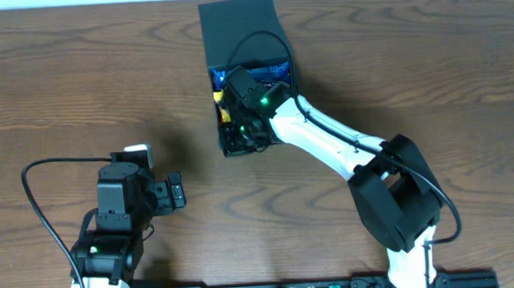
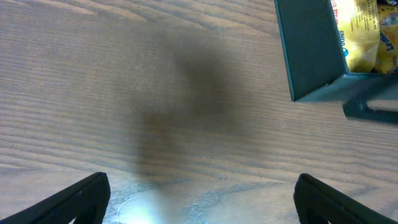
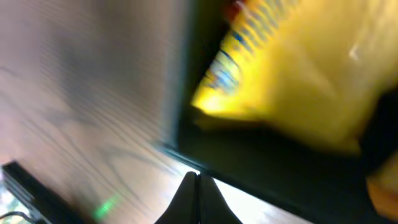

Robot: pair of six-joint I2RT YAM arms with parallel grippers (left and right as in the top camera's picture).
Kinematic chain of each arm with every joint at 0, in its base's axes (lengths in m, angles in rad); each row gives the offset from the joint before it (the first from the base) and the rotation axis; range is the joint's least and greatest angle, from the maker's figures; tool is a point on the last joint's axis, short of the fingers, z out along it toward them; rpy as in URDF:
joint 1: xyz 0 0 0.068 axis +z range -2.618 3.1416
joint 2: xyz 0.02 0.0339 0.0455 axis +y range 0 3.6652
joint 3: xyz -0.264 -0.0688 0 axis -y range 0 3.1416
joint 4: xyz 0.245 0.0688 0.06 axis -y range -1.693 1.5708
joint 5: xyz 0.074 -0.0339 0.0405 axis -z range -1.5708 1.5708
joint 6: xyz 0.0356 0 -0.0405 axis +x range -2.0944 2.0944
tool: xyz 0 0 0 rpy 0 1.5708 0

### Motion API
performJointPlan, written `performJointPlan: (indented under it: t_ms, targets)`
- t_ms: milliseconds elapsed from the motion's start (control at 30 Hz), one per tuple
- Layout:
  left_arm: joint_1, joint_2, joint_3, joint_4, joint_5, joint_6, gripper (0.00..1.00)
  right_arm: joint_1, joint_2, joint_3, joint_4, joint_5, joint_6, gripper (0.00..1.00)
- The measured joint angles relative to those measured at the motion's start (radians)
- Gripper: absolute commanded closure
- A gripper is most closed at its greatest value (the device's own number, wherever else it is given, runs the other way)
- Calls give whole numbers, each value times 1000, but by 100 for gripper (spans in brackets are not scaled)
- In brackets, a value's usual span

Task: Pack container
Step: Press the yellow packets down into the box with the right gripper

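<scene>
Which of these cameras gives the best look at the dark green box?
The overhead view: it shows the whole container, lid flap open, though the right arm covers part of the opening. The left wrist view catches only a corner of the container with yellow packets. The right wrist view is a blurred close-up of its edge.

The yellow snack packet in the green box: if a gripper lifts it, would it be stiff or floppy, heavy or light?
Probably floppy: the yellow packet looks like thin glossy film that bulges softly, though the view is blurred. It is likely light for its size, as a puffed bag usually is. The shiny skin may slip, so a pinch at an edge seems safer.
</scene>
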Motion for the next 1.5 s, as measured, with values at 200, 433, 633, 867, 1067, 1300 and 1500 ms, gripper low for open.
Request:
performJointPlan:
  t_ms: [200, 433, 633, 867, 1067, 1300, 1500]
  targets:
    - [0, 0, 0, 0, 0, 0, 5, 0, -56, 0, 89, 14, -100, 99]
    - [0, 0, 0, 0, 0, 0, 5, -8, -59, 0, 93, 100, -179, 99]
    - [0, 0, 0, 0, 0, 0, 5, -12, -59, -50, 175, 193, -200, 99]
    - [0, 0, 0, 0, 0, 0, 5, -13, -59, -133, 238, 205, -203, 99]
    - [0, 0, 0, 0, 0, 0, 5, -16, -66, -132, 150, 164, -193, 99]
    - [0, 0, 0, 0, 0, 0, 5, -16, -71, -132, 42, 132, -180, 99]
    - [0, 0, 0, 0, 0, 0, 5, -16, -72, -138, 48, 82, -151, 99]
